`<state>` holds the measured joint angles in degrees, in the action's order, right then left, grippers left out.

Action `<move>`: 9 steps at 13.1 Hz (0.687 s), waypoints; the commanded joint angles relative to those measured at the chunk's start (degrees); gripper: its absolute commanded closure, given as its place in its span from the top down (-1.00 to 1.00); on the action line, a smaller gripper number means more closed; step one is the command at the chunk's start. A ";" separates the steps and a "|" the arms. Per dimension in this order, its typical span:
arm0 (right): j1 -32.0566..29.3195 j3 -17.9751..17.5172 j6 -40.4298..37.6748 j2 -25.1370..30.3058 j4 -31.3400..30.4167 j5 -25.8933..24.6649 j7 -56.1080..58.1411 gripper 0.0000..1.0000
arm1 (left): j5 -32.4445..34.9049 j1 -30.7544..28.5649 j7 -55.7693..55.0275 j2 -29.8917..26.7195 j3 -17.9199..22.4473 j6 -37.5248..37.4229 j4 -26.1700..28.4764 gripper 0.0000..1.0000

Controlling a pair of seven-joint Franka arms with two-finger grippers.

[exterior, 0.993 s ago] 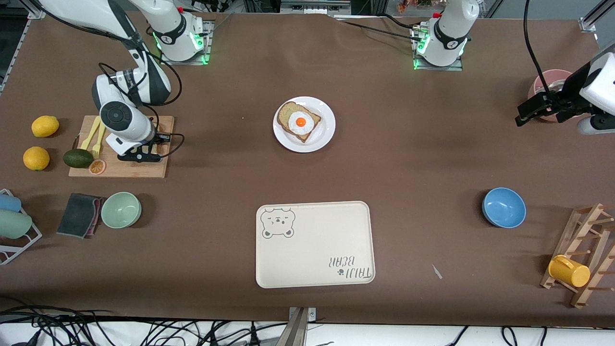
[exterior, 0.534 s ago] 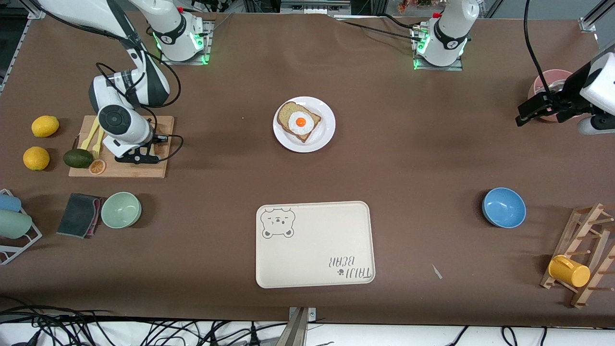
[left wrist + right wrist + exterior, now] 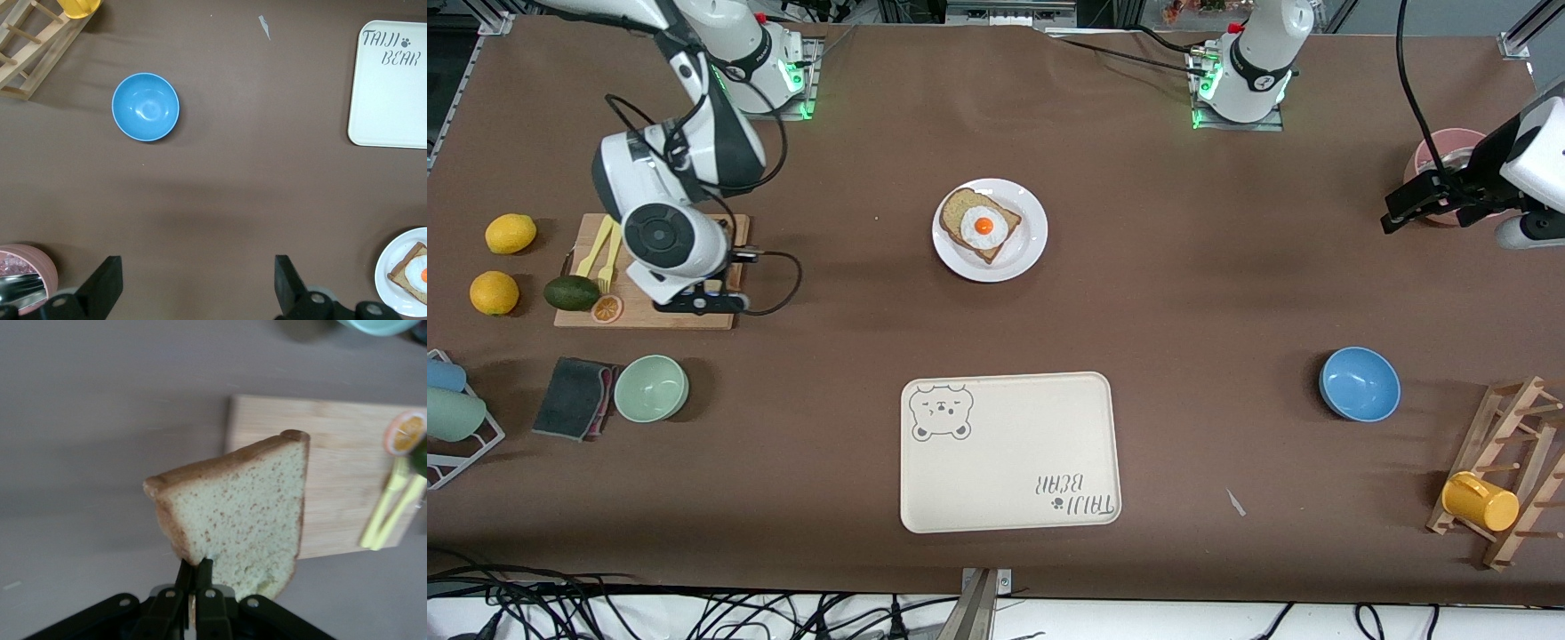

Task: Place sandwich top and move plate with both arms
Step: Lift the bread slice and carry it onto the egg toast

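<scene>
Over the cutting board (image 3: 649, 307) at the right arm's end of the desk, the right gripper (image 3: 195, 577) has its jaws pinched on a corner of the sandwich top (image 3: 243, 513), slice lifted clear of the wood. Pick-up judged done. Left: carry to the plate (image 3: 1032, 244) mid-desk, where the egg-topped slice (image 3: 980, 225) lies uncovered, then shift the plate with both arms. Left gripper (image 3: 193, 287) waits with jaws spread wide, holding nothing, near the pink bowl (image 3: 1430, 160).
</scene>
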<state>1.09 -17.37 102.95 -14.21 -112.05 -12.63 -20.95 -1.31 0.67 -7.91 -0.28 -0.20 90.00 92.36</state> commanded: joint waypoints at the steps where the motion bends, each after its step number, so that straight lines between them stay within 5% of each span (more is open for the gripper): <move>1: 0.05 -7.48 -3.02 -0.73 5.43 4.26 -8.18 -1.00 | -1.68 0.03 -0.35 0.37 0.11 -1.32 -1.48 1.00; 9: 24.63 -9.70 -2.05 -17.58 24.75 4.63 -42.39 -1.00 | -1.68 -0.49 -0.27 0.46 0.20 -1.50 -1.39 1.00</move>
<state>21.51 -27.42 102.06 -25.57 -94.16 -8.04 -57.75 -1.31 0.61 -7.91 -0.26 -0.14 89.74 92.35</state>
